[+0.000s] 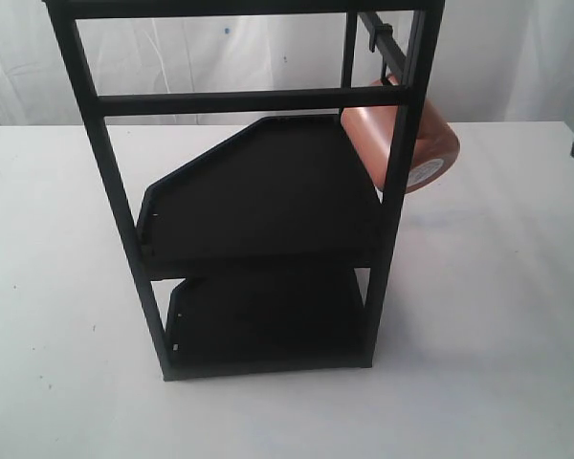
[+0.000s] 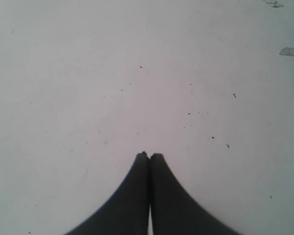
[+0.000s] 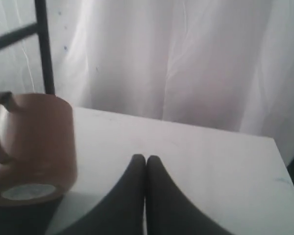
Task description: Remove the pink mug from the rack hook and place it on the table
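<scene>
**A:** What is the setting?

**B:** A wide white surface with faint dark specks, and a white curtain hanging behind it. A tall black rack of thin metal bars stands on the surface near the middle. It carries two black shelves, an upper shelf and a lower shelf.

**A:** Where is the pink mug?

**B:** The pink mug hangs at the rack's upper right corner, as the exterior view shows it, clear of the surface. Its loop handle is caught on the rack hook, a small dark piece on the thin top rail. The mug is tilted, so its base faces downward and outward. A round white sticker shows on that base. The rack's right front post crosses in front of part of the mug.

**A:** What are the tools doing?

**B:** The left tool is clenched. Its two dark fingers are pressed tip to tip with nothing between them, above bare speckled surface. The right tool is clenched the same way and grasps nothing. It points toward the curtain over the surface's far edge. The mug hangs near it but apart from it, and the fingers do not touch the mug.
</scene>
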Robot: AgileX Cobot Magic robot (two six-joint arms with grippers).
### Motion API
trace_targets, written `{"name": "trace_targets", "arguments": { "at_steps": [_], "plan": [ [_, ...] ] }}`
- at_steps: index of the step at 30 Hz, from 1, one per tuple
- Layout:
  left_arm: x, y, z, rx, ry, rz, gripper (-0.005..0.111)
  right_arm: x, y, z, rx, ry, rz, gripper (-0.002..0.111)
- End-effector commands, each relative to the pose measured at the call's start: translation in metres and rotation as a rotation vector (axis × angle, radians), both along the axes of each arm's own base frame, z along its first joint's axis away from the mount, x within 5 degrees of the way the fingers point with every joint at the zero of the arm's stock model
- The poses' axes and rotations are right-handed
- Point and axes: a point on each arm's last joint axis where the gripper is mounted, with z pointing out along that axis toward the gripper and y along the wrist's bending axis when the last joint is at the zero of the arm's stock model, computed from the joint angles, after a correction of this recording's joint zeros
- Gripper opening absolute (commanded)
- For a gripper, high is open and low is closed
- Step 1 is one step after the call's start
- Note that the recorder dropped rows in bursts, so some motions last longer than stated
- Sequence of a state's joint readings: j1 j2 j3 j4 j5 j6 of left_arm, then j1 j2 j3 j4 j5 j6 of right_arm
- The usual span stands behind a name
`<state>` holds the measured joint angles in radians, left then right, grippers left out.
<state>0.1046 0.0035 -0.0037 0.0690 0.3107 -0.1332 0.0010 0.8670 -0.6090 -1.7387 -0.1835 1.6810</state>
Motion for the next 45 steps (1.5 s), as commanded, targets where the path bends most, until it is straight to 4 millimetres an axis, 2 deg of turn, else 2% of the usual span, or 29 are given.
{"name": "trace_targets", "arguments": {
  "at_steps": [1,3,8,11,13,17,20,22,25,29,35,40,45],
  "plan": [
    [-0.001,-0.001,-0.002,-0.004,0.016,-0.009,0.000,0.036,-0.023,-0.018,-0.089,0.081,-0.240,0.000],
    [-0.001,-0.001,-0.002,-0.004,0.016,-0.009,0.000,0.047,-0.034,-0.026,-0.137,0.113,-0.348,0.000],
    [-0.001,-0.001,-0.002,-0.004,0.016,-0.009,0.000,0.068,-0.040,-0.051,-0.280,0.252,-0.372,0.000],
    [-0.001,-0.001,-0.002,-0.004,0.016,-0.009,0.000,0.080,-0.048,-0.075,-0.255,0.401,-0.476,0.000],
    [-0.001,-0.001,-0.002,-0.004,0.016,-0.009,0.000,0.087,-0.045,-0.082,-0.225,0.479,-0.453,0.000],
    [-0.001,-0.001,-0.002,-0.004,0.016,-0.009,0.000,0.094,-0.030,-0.066,-0.265,0.609,-0.317,0.000],
    [-0.001,-0.001,-0.002,-0.004,0.016,-0.009,0.000,0.095,-0.024,-0.039,-0.286,0.758,-0.233,0.000],
    [-0.001,-0.001,-0.002,-0.004,0.016,-0.009,0.000,0.094,-0.022,-0.025,-0.267,0.818,-0.217,0.000],
    [-0.001,-0.001,-0.002,-0.004,0.016,-0.009,0.000,0.092,-0.021,-0.015,-0.261,0.851,-0.207,0.000],
    [-0.001,-0.001,-0.002,-0.004,0.016,-0.009,0.000,0.092,-0.012,-0.014,-0.250,0.853,-0.079,0.000],
    [-0.001,-0.001,-0.002,-0.004,0.016,-0.009,0.000,0.095,0.013,-0.004,-0.213,0.749,0.231,0.000],
    [-0.001,-0.001,-0.002,-0.004,0.016,-0.009,0.000,0.098,0.019,0.016,-0.160,0.685,0.276,0.000],
    [-0.001,-0.001,-0.002,-0.004,0.016,-0.009,0.000,0.094,0.023,0.030,-0.139,0.700,0.317,0.000]
  ]
}}
